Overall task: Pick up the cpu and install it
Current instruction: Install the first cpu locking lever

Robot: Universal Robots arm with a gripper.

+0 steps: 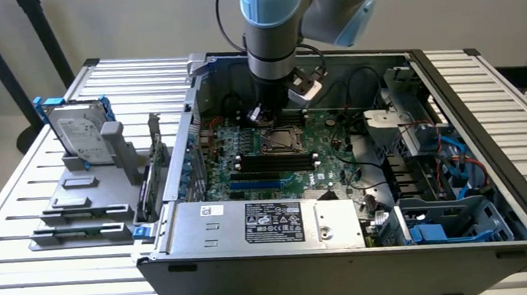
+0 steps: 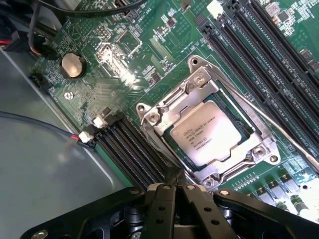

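Note:
The cpu [image 2: 207,132], a small square chip with a silvery top and printed lettering, lies flat inside the metal-framed socket [image 2: 149,117] on the green motherboard. My gripper [image 2: 174,187] is shut, its black fingers [image 2: 160,209] pressed together with nothing between them, just off the socket's edge and above the board. In the exterior view the arm reaches down into the open computer case, with the gripper [image 1: 266,112] hanging just behind the socket [image 1: 282,138].
Black memory slots [image 2: 259,50] run beside the socket, and a coin battery [image 2: 73,64] sits on the board. A power supply [image 1: 268,220] fills the case front. Cables and a blue drive cage [image 1: 436,229] crowd the exterior view's right. A silver hard drive [image 1: 82,136] stands outside.

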